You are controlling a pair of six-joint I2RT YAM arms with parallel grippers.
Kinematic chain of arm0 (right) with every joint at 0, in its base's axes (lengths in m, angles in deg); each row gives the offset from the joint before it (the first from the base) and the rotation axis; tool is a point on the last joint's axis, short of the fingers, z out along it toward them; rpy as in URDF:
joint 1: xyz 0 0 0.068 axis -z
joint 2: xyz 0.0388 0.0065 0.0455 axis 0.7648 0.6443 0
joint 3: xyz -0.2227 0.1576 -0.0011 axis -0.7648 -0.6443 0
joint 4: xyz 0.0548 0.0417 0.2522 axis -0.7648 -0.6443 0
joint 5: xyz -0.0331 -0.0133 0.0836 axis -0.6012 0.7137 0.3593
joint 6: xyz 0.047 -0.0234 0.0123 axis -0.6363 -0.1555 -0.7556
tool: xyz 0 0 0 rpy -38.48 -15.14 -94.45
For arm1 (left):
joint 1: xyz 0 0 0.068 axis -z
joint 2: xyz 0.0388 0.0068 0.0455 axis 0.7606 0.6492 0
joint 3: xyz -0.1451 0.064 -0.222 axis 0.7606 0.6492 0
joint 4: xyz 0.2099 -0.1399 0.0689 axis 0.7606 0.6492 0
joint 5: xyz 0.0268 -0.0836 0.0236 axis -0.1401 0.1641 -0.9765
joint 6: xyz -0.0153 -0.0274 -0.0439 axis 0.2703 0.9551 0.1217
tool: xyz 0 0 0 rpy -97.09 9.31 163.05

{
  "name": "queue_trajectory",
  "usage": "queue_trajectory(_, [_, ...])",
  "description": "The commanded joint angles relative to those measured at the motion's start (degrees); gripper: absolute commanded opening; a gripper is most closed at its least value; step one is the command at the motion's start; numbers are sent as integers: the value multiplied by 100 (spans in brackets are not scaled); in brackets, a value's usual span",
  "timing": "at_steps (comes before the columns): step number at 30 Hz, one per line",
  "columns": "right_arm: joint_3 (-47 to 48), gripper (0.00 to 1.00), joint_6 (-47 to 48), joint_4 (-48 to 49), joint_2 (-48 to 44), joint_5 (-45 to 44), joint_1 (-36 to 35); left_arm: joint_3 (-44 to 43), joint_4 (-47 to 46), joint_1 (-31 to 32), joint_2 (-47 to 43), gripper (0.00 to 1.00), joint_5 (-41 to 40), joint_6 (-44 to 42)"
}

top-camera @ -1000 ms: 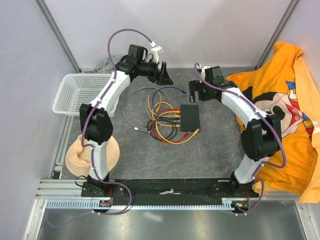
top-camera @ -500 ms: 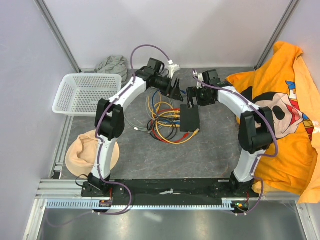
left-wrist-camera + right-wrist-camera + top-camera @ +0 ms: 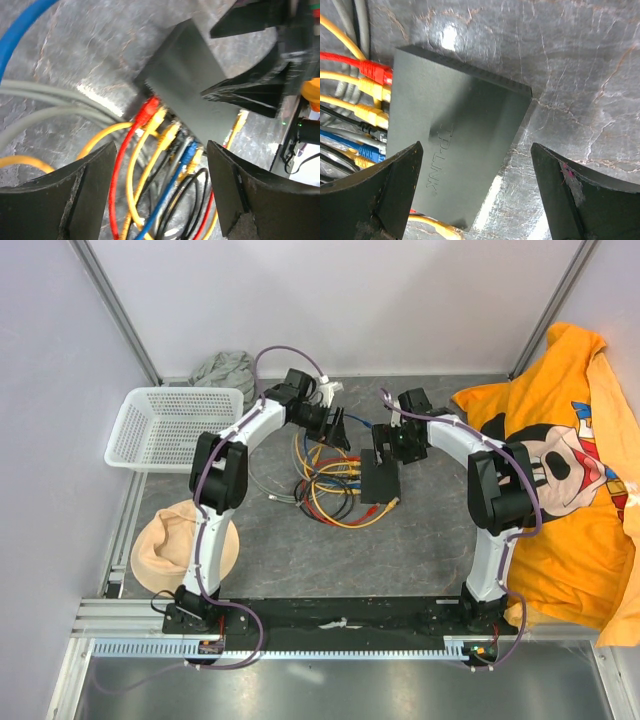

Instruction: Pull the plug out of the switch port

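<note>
Top external cam, left to right, anyone? What's around the jaws? (rigwatcher)

Sure. Way off to the left of both arms' jaws sits a white basket [image 3: 165, 420] on the table [image 3: 420, 550]. Then the left gripper [image 3: 336, 430] hangs over the far side of a messy pile of cables [image 3: 325, 480], and the switch [image 3: 380, 485] lies just right of it, far end under the right gripper [image 3: 386, 452]. An orange shirt [image 3: 560, 470] is well off to the right of those jaws. (cablemonkey)

And the wrist cams? Anything grabbed? (rigwatcher)

Nope. Left wrist: jaws wide apart, nothing in them. Framed between them are a red plug [image 3: 146, 111], yellow plugs [image 3: 159, 117] and a blue plug [image 3: 187, 154], lined up along the edge of the switch [image 3: 192, 95], just past the tips. Right wrist: jaws spread too, the switch [image 3: 455, 135] lying flat on the table between them, touching neither as far as I can tell. Its plugs run along the edge nearer the jaw at that view's left, red plug [image 3: 377, 72] first. (cablemonkey)
</note>
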Motion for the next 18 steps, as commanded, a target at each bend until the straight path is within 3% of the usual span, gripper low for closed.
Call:
queue_trajectory(1, [-84, 98, -26, 111, -73, -11, -47, 325, 29, 84, 160, 81, -237, 65])
queue_trajectory(10, [-190, 98, 18, 190, -73, 59, -55, 869, 213, 128, -33, 80, -274, -312])
queue_trajectory(18, [-304, 98, 61, 208, -170, -11, -64, 1933, 231, 250, -709, 76, 16, -321])
